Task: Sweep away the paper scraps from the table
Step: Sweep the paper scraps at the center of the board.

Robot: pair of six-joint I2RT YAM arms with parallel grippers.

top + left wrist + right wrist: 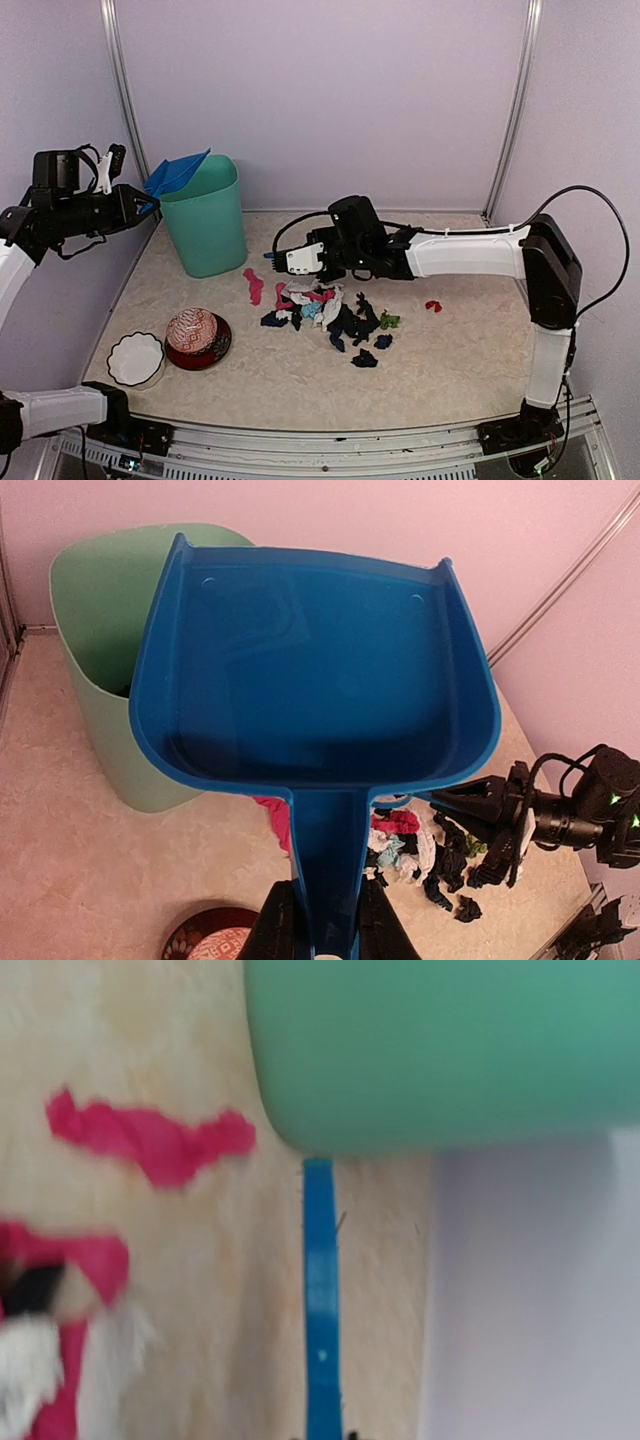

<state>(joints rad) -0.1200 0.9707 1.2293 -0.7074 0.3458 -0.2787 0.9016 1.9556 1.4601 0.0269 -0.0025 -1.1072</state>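
Glossy blue plastic dustpan [320,680]; crumpled paper scraps [345,320]; matt marbled table [460,355].

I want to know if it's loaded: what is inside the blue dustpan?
Nothing shows: the dustpan is bare blue plastic inside. It hides part of the green bin behind it, so the bin's contents cannot be seen.

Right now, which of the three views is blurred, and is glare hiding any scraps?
Right wrist: soft all over, the pink scrap, blue brush and green bin have smeared edges. Left wrist: sharp, but the blue dustpan fills the middle of the frame. Top external: crisp, evenly lit, no glare on the paper scraps.
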